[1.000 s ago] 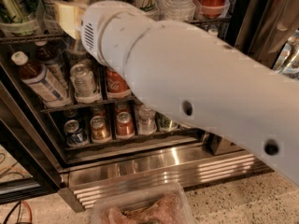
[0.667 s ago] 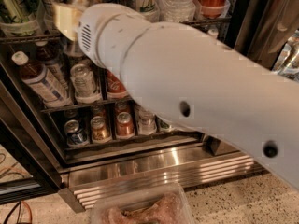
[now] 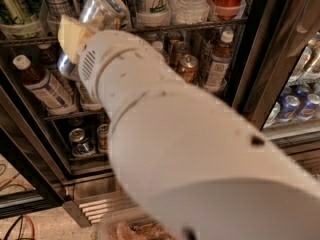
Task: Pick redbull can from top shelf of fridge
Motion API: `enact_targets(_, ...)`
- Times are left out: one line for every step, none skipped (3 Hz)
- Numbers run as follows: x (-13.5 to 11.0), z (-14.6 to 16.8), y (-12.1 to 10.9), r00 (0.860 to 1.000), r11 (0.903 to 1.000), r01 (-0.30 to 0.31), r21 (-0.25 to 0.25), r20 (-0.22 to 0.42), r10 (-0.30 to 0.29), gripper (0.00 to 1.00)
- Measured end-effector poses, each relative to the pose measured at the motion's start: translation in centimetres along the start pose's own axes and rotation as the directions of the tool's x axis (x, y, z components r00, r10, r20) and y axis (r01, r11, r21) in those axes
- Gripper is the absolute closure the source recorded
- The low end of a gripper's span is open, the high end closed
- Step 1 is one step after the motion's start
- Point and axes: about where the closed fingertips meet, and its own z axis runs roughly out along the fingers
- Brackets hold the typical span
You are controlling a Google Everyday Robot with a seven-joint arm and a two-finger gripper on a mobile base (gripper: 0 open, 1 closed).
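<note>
My end effector [image 3: 80, 34], upper left, is clenched on the redbull can [image 3: 102, 10], tilted just before the top shelf [image 3: 200, 26] of the fridge [image 3: 260, 64]. My white arm [image 3: 180, 144] hides the middle racks; a white-capped bottle [image 3: 40, 81] lies left. I can read no lettering.

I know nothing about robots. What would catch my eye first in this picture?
A huge white arm stretches from lower right to upper left and covers most of the view. At its tip, upper left, the gripper holds a tilted silver can in front of the top shelf of the fridge. Behind it, racks hold bottles and short cans.
</note>
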Motion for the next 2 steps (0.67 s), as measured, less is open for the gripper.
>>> enact_targets(3.10,-3.36,-0.13,0.986,0.9831,-0.166,0.077,-0.002,0.167,1.00)
enact_targets(3.10,-3.36,-0.13,0.986,0.9831,-0.166,0.077,-0.002,0.167,1.00)
